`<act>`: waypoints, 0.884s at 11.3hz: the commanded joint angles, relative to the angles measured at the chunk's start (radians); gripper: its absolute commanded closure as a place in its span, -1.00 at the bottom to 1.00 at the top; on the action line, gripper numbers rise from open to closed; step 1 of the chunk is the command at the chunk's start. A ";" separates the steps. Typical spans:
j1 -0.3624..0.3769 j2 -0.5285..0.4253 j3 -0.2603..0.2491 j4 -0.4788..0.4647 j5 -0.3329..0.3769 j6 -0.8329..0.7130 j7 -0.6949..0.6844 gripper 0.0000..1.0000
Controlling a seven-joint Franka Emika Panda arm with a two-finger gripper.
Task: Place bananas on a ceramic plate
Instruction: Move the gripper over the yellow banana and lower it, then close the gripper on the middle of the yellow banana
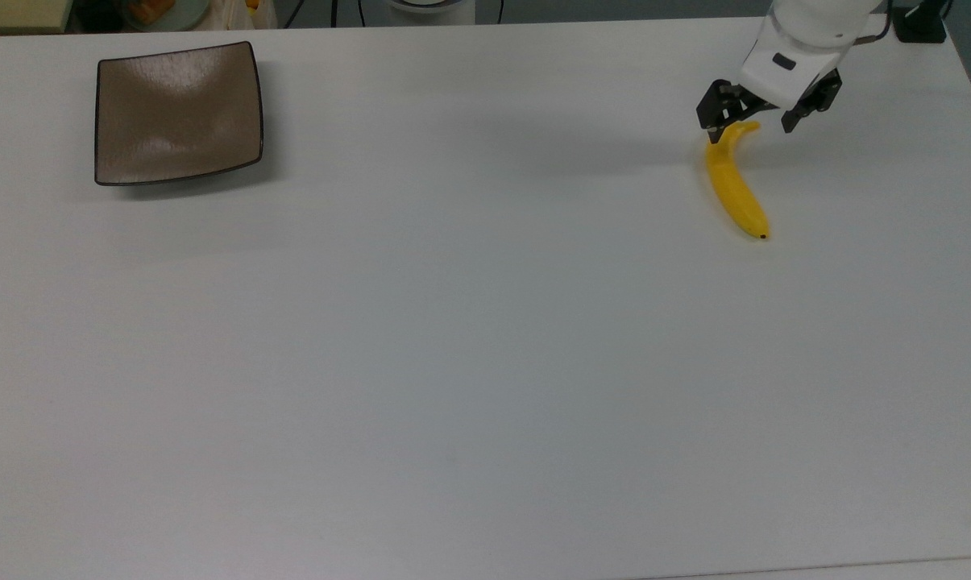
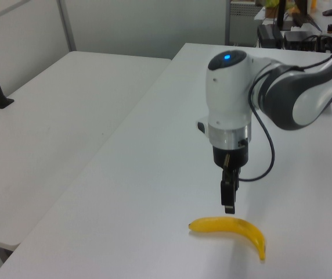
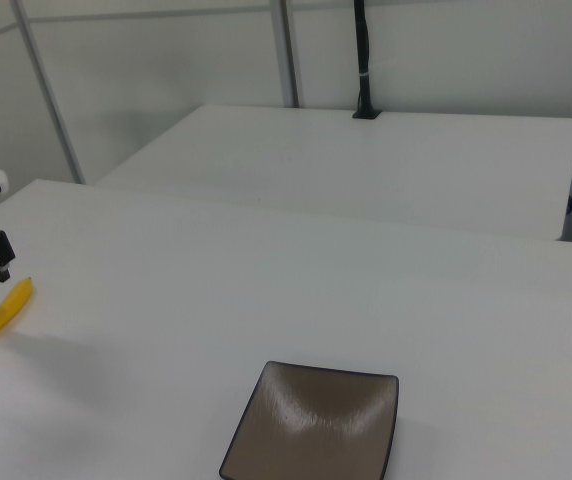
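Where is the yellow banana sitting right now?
The banana lies flat on the white table at the top view's far right, just under the robot's open hand, far from the brown plate.

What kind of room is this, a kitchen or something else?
Probably a robotics lab, not a kitchen: a robot arm works over a bare white table holding just a banana and a plate.

In the top view, the ceramic plate (image 1: 177,113) sat on the surface (image 1: 469,338) at the far left, and the banana (image 1: 735,185) lay well apart at the far right. The gripper (image 1: 749,122) hung over the banana's far end, jaws spread.
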 commanded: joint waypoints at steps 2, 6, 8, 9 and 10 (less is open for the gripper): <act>0.000 0.012 0.002 -0.070 -0.019 0.080 0.025 -1.00; 0.000 0.019 0.002 -0.118 -0.048 0.143 0.025 -1.00; 0.000 0.038 0.002 -0.133 -0.056 0.173 0.023 -1.00; -0.002 0.045 0.002 -0.133 -0.056 0.174 0.023 -1.00; -0.005 0.047 0.002 -0.133 -0.056 0.174 0.022 -1.00</act>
